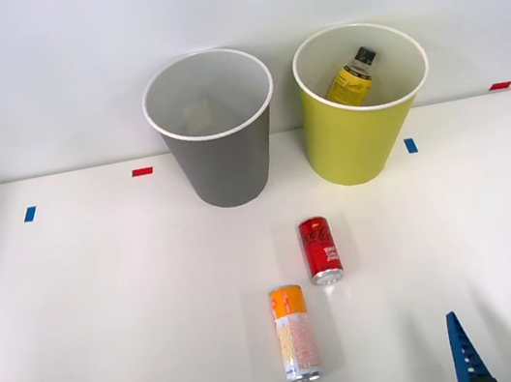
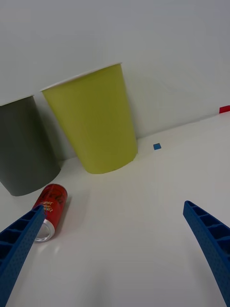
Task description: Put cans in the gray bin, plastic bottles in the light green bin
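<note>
In the front view, the tall round gray bin (image 1: 219, 148) with its white rim stands at the back of the white bench (image 1: 108, 304). Just beside it on the robot's right stands the same-sized yellow-green bin (image 1: 357, 125); the two are close but apart. Inside the yellow-green bin a slim plastic bottle (image 1: 353, 79) with a yellow label and black screw cap leans against the wall, cap up. Nearer the robot than the gray bin, the small red metal can (image 1: 320, 250) lies on its side on the bench. The taller can with an orange top and pale patterned body (image 1: 295, 333) lies nearer still, a little to the robot's left of the red can and apart from it. The robot's right hand (image 1: 509, 343) hovers well to the right of both cans, its blue ribbed fingers spread and grasping nothing.

In the right wrist view, the yellow-green bin (image 2: 96, 124) stands next to the gray bin (image 2: 24, 144). The red can (image 2: 50, 207) lies in front of the gray bin, beside one blue finger (image 2: 17, 244) of the released hand (image 2: 115, 249).
</note>
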